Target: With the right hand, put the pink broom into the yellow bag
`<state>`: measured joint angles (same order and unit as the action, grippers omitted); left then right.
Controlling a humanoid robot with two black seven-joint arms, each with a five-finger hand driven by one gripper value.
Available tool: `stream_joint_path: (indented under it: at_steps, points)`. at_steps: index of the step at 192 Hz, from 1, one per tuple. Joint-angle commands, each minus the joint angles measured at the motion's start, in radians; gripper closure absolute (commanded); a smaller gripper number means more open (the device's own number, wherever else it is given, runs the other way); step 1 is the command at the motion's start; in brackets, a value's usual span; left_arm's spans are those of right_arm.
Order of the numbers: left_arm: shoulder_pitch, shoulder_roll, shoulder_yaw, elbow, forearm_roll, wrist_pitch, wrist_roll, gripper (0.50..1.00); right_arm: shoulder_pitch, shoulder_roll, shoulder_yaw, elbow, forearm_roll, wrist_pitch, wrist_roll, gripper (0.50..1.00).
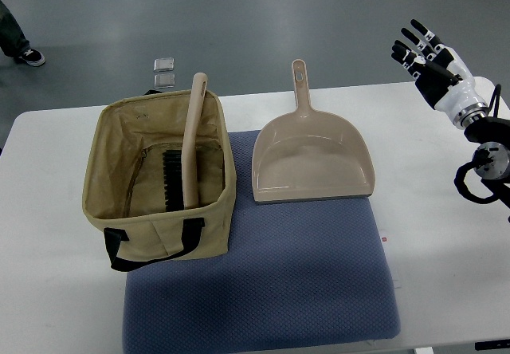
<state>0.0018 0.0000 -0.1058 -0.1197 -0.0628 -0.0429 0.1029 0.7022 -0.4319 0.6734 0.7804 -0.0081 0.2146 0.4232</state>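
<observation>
The pink broom (191, 143) stands inside the yellow bag (159, 234), bristles facing the bag's left side. Its handle leans against the far rim and sticks out past it. The bag sits open on the left end of a blue mat (279, 282). My right hand (421, 49) is raised over the table's far right corner, well away from the bag. Its fingers are spread and hold nothing. The left arm does not show.
A pink dustpan (312, 159) lies on the mat right of the bag, handle pointing away. Two small clear boxes (164, 72) lie on the floor beyond the white table (446, 226). A person's shoe (30, 56) shows at the far left.
</observation>
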Motion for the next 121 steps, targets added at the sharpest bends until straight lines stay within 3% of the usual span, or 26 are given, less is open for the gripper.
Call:
stream_joint_path:
  at_steps: [1, 22, 31, 121]
  points:
    - [0.001, 0.0, 0.0, 0.0, 0.0, 0.0, 0.0, 0.5, -0.006, 0.013, -0.002, -0.029, 0.053, 0.014, 0.0, 0.607]
    - [0.0, 0.0, 0.0, 0.0, 0.0, 0.0, 0.0, 0.5, -0.021, 0.019, -0.002, -0.029, 0.06, 0.012, 0.002, 0.603]
    - [0.0, 0.0, 0.0, 0.0, 0.0, 0.0, 0.0, 0.5, -0.023, 0.019, -0.002, -0.029, 0.059, 0.006, 0.005, 0.572]
    - [0.0, 0.0, 0.0, 0.0, 0.0, 0.0, 0.0, 0.5, -0.03, 0.041, -0.008, -0.041, 0.054, 0.002, 0.003, 0.572]
